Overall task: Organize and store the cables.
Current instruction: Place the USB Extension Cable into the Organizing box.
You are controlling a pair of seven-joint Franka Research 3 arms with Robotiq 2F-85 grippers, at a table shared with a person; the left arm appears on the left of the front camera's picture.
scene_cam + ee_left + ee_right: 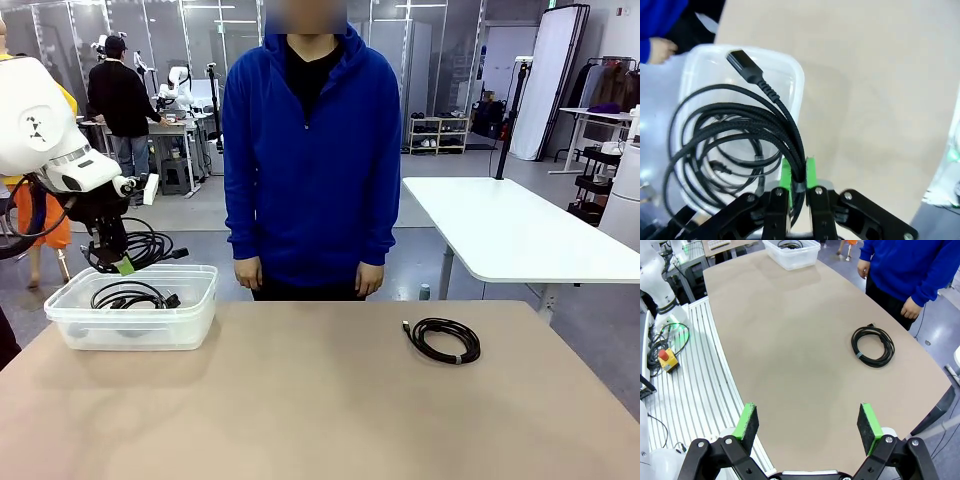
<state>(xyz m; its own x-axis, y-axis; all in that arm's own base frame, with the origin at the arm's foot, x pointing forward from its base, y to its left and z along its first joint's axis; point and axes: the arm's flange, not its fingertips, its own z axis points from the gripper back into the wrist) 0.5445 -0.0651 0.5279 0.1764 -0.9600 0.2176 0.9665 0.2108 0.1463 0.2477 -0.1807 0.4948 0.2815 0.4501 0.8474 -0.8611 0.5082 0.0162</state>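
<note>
You found the tan table (300, 420) spanning the front view, with a person (310, 150) in a blue hooded top standing at its far edge. The left arm (40, 120) entered high from the left, with its wrist tipped down above the far rim of the clear plastic bin (140, 330), which sat near the table's far left corner. The left gripper (798, 172) was clamped on one coiled black cable (715, 130). The strands passed between the green pads (785, 175), and the loops and a plug (742, 62) hung over the bin's opening. A second coil (130, 296) lay inside the bin. A third coil (445, 340) lay flat on the table's right half, well apart from the bin, with bare tabletop all round it. The right gripper (808, 422) hovered above the table's edge with its jaws wide apart, holding nothing.
</note>
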